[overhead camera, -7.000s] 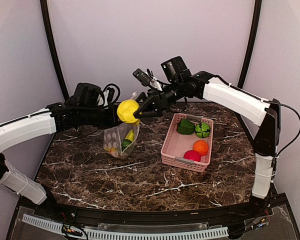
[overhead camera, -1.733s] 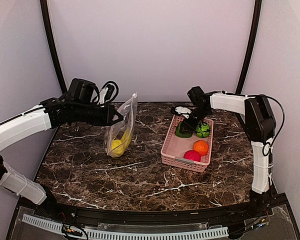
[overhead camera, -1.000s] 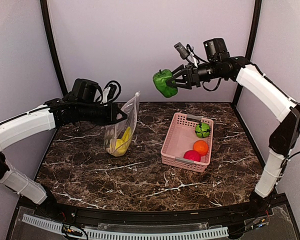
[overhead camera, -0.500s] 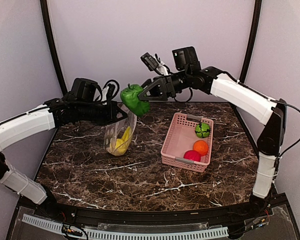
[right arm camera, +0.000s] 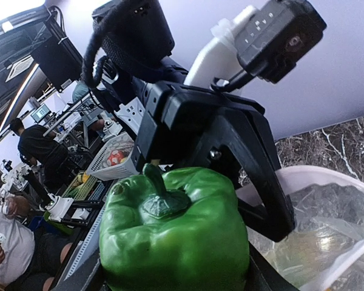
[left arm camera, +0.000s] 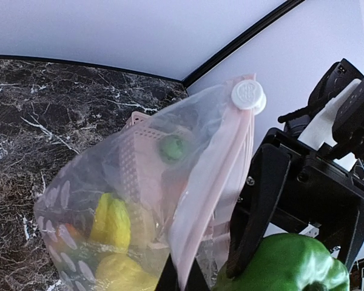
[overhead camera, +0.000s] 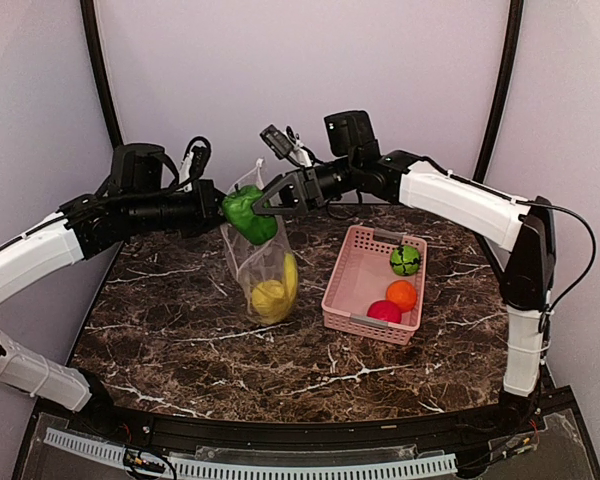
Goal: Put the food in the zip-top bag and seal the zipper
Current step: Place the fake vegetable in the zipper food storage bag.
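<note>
Over marble table (overhead camera: 180, 340), your left gripper (overhead camera: 220, 206) pinches the zip-top bag (overhead camera: 265, 262) aloft; right gripper (overhead camera: 261, 206) clamps green pepper (overhead camera: 242, 219) at its top.

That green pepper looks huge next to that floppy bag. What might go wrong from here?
1. The green pepper in the right gripper is bulky beside the mouth of the zip-top bag. It may catch on the edge and tumble outside.
2. The left gripper pinches only one edge of the bag, which already holds yellow food. The added weight might drag the film out of its grip.
</note>
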You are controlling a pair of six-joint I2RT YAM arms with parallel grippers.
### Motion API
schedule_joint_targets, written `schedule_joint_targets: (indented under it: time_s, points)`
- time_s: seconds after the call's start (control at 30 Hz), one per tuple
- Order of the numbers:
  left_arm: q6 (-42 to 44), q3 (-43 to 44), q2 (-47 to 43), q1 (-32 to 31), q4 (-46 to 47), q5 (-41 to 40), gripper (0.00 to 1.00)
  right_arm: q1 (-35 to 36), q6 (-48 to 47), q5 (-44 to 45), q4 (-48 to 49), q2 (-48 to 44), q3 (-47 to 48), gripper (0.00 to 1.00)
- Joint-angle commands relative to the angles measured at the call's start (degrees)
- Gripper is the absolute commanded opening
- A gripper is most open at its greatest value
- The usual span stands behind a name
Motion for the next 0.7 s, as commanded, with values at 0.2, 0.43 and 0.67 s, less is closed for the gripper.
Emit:
schedule_joint_targets:
  time_s: [0.2, 0.43, 0.67]
  points:
    - [-2.2, -3.8, -3.5, 0.3, 2.7, -2.9, 0.01, 0.7, -6.3, 17.3, -7.1, -0.9, -1.9, 0.52]
    - [-2.3, -6.3, -4.6, 0.3, 2.3, -6.1, 0.01, 1.7, -8.6, 28.4, -13.8, 0.4, -2.3, 0.51]
    - [-4.2, -8.5, -4.9, 0.4, 1.8, -9.6, 0.01, 2.7, -12.2, 35.6, -17.6, 0.4, -1.5, 0.49]
